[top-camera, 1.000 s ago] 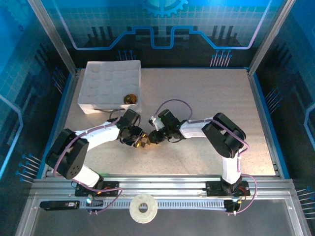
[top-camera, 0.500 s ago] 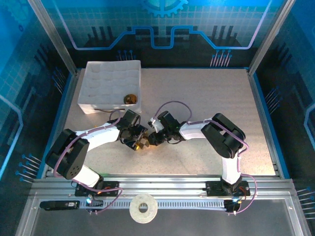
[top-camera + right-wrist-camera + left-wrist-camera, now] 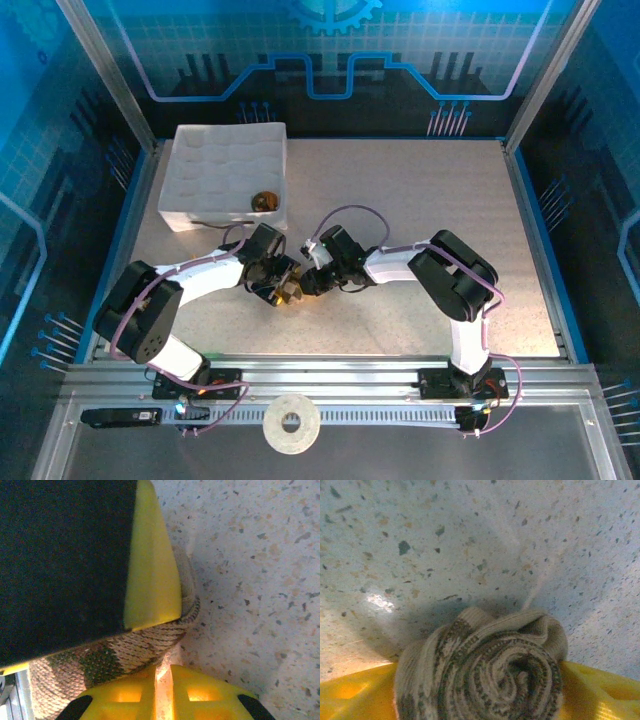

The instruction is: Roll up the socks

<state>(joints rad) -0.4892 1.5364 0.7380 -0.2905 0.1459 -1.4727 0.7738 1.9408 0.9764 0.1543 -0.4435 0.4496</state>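
Left gripper [image 3: 282, 287] of mine is clamping the rolled tan argyle sock [image 3: 485, 675] between its yellow fingers [image 3: 355, 697]; my right gripper [image 3: 305, 284] is pinching the same roll from the other side, near the middle of the speckled table [image 3: 470, 540].

tan sock [image 3: 485, 672] roll, btm edge cropped

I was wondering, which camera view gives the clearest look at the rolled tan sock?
The left wrist view: the tan sock faces it end-on, spiral plain. The right wrist view catches its side, partly covered; the top view shows a small tan spot.
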